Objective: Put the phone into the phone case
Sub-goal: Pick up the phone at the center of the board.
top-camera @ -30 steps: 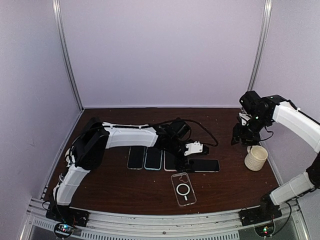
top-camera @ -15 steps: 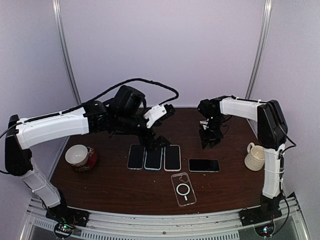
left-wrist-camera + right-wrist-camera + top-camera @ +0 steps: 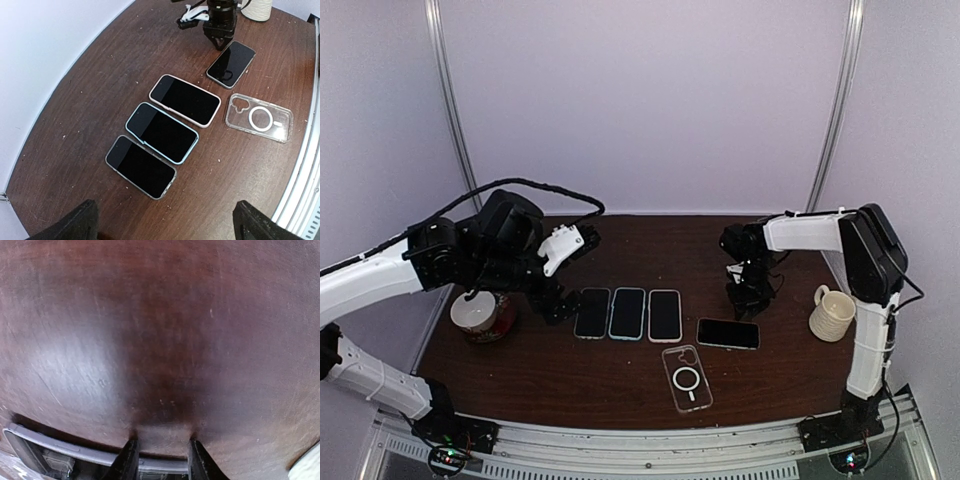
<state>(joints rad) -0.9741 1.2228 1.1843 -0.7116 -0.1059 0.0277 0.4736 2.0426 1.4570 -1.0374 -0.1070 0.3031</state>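
1 phone (image 3: 728, 333) beside clear case (image 3: 687, 378) — right hand (image 3: 748, 304) at its edge.

The left arm (image 3: 380, 275) enters from the left edge of the overhead view, its white forearm rising toward centre-left and ending in a bulky black wrist with a cable looped over it. The left gripper (image 3: 557, 303) angles down and to the right; in its own camera its fingers (image 3: 75, 225) sit in the two bottom corners, spread wide. The right arm (image 3: 810, 228) stands upright at the right side, then folds at the elbow and reaches left. The right gripper (image 3: 748, 300) points straight down, its fingertips (image 3: 127, 462) low and only a narrow gap apart.
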